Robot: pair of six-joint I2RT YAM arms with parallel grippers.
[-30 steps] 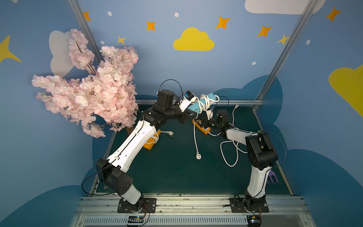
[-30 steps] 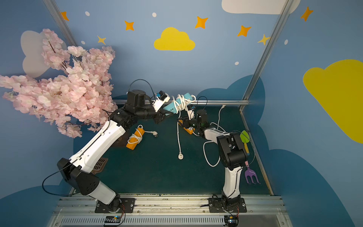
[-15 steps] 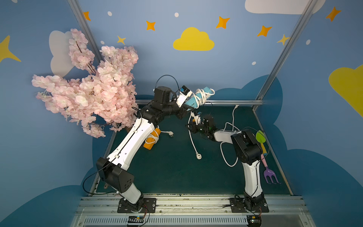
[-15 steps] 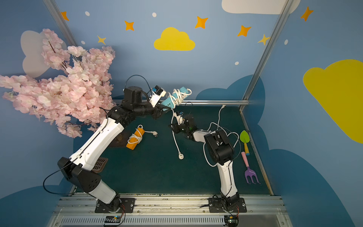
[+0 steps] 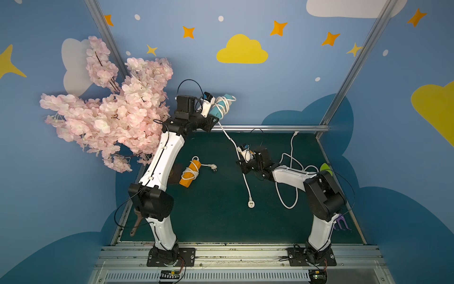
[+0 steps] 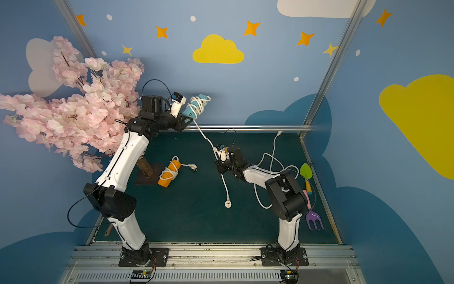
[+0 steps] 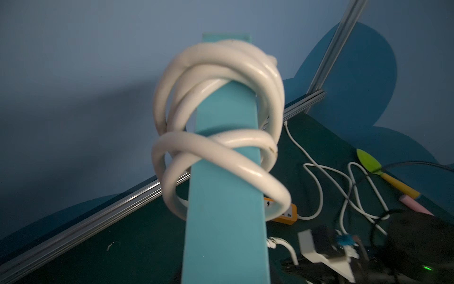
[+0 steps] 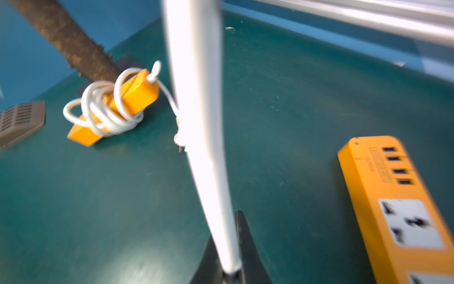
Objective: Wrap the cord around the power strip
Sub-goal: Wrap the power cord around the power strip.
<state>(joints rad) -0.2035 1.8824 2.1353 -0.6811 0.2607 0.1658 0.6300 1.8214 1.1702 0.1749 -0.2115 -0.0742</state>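
A teal power strip is held up high at the back of the cell, my left gripper shut on its lower end. Several loops of the white cord wind around it. From there the cord runs down taut to my right gripper, which is shut on it just above the green mat. Beyond the right gripper the cord hangs on to its plug, lying on the mat.
An orange power strip with its cord wound on lies at the middle left. A second orange strip lies by the right arm, its loose cord behind. A blossom tree fills the left. Garden tools lie along the right edge.
My right gripper moved left, away from the teal strip, and closed on the cord. My left arm swung the strip up and to the left, drawing the cord taut.
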